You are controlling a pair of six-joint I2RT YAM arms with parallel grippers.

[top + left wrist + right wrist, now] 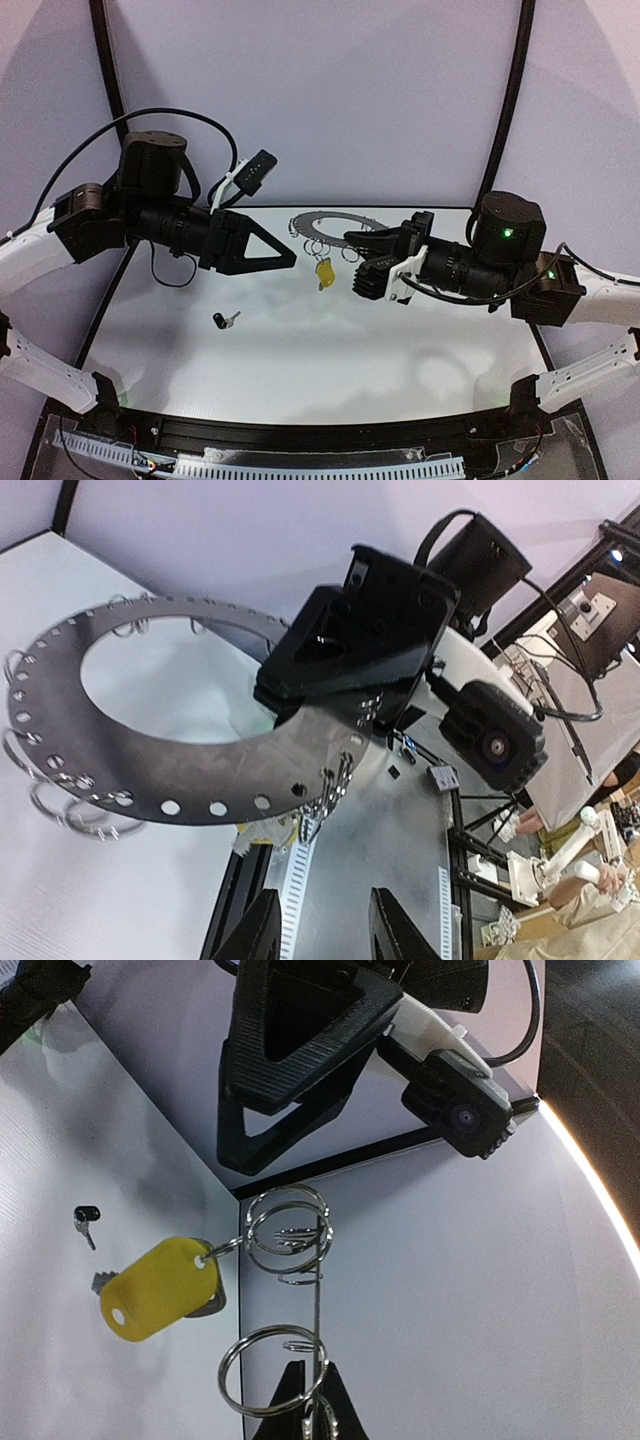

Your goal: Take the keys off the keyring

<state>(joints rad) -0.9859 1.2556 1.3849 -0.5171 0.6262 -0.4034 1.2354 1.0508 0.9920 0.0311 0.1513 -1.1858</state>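
Keyring (150, 770) is held in the air over the table (300, 370) by our right gripper (305, 685), whose jaws are pressed on the flat metal rim, while our left gripper (320, 930) waits near it with fingers a little spread and nothing between them. Yellow key (150, 1288) hangs from one wire loop (285, 1235) on the rim, and the black key (224, 320) lies free on the table. We judge the hoop stiff and slippery, the loops thin and springy, the key light and swinging, so the best hold is its broad yellow head.
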